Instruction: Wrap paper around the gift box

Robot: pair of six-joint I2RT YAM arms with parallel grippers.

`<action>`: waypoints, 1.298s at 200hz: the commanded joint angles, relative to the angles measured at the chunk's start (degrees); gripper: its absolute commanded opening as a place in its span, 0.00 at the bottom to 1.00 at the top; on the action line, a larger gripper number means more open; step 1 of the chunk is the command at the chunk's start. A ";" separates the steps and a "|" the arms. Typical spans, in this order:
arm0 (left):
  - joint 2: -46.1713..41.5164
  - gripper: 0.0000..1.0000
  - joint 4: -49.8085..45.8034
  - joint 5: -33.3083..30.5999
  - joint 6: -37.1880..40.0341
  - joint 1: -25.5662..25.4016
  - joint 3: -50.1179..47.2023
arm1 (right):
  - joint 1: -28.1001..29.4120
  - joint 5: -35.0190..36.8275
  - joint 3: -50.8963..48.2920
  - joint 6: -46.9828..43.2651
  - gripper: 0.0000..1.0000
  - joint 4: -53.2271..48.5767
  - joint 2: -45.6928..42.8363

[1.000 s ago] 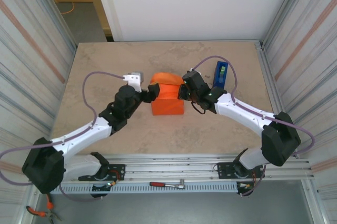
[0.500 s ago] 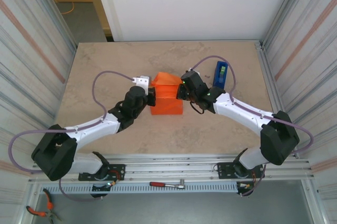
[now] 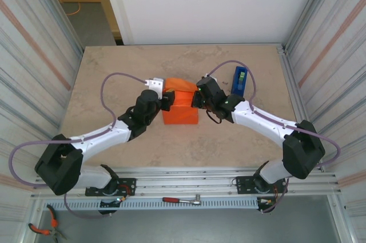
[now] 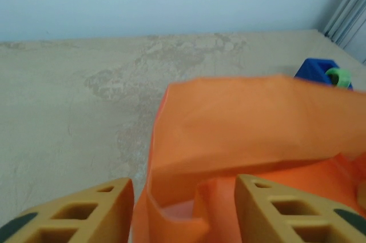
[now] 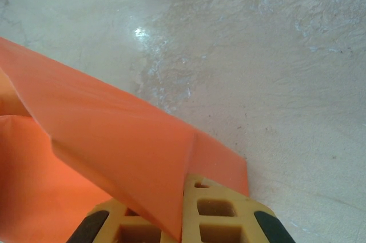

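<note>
The orange paper (image 3: 180,108) is folded into a bundle at mid table, around the gift box (image 4: 174,211), of which a pale pink sliver peeks out under a fold. My left gripper (image 3: 166,101) is at the bundle's left end. In the left wrist view its jaws stand apart (image 4: 183,184), with a paper fold (image 4: 246,123) between them, unclamped. My right gripper (image 3: 197,99) is at the bundle's right end. In the right wrist view it is shut (image 5: 184,184) on an edge of the paper (image 5: 114,134), which rises as a flap.
A blue tape dispenser (image 3: 240,80) stands upright just right of my right wrist, and also shows in the left wrist view (image 4: 323,72). The beige table (image 3: 114,66) has free room at left and back. Metal walls close both sides.
My left arm stayed at the bundle's left end, its jaws have closed partway. The raised top flap changed shape. The right gripper kept its grip.
</note>
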 commanded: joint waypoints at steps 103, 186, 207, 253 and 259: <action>0.13 0.20 0.99 1.45 1.96 1.99 3.37 | 1.34 -2.39 -1.64 0.74 0.00 -7.17 3.99; -8.47 0.99 -0.54 2.95 -2.63 3.33 0.18 | 1.38 -2.26 -1.46 0.73 0.00 -7.35 4.36; -8.19 0.99 0.23 3.06 -3.62 2.73 -1.60 | 1.34 -2.57 -1.15 0.64 0.00 -7.57 4.65; -3.48 0.99 1.97 -0.07 -2.79 1.36 -2.00 | 1.36 -2.62 -0.49 0.47 0.00 -8.23 5.06; -2.61 0.99 1.94 -0.79 -2.56 1.38 -1.58 | 1.34 -2.57 -0.44 0.47 0.00 -8.39 5.15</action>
